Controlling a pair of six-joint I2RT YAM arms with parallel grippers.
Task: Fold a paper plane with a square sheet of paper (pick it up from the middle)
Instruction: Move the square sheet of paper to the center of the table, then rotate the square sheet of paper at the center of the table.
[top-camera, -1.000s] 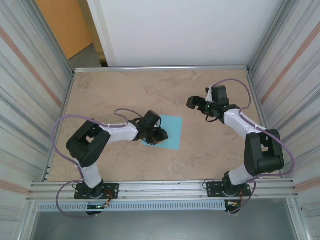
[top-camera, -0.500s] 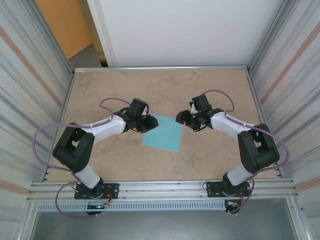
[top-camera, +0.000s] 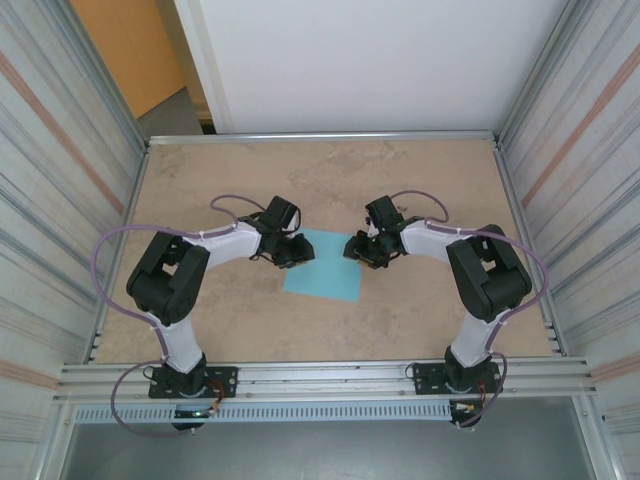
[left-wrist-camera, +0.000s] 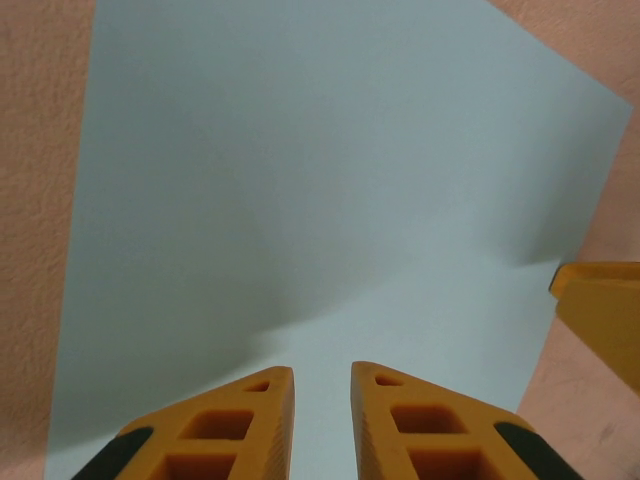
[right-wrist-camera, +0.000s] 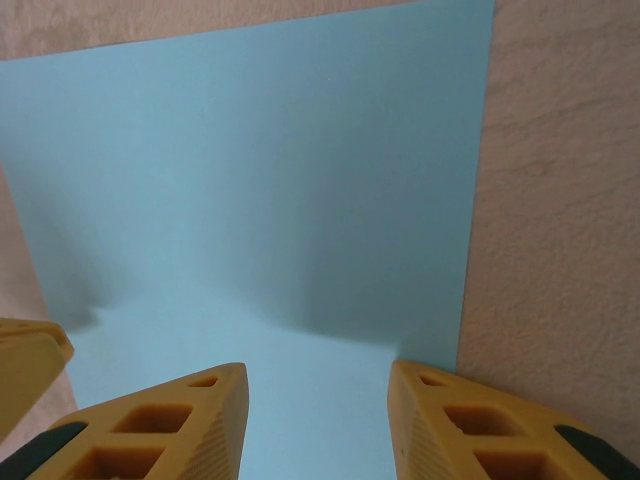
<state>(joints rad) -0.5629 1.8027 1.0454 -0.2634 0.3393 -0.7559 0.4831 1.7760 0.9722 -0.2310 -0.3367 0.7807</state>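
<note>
Marbled tan stone pattern covers the desk, and the square sheet of paper lies flat on it just below the centre of the overhead frame, uncreased as far as I can see. The left pincer sits low over the sheet's upper left edge. Its fingers are drawn almost together, with only a thin slit between them and nothing caught there; the blue shows flat underneath. The right pincer is at the upper right corner, partly open, its right-hand finger straddling the sheet's edge onto bare desk. The two are near each other, and each one's yellow tip shows at the side of the other's wrist view. The main risk, I judge, is that thin paper lying flat gives the tips nothing to bite. A closing pincer may just skate over it, or push up a stray wrinkle that spoils the later folds. Both are also working the upper edge rather than the middle, so a lift from there could drag or swing the sheet askew. If both grip and pull apart, the paper could tear; if they move toward each other, the tips could knock together. Ribbed metal walls stand well clear at both sides.
</note>
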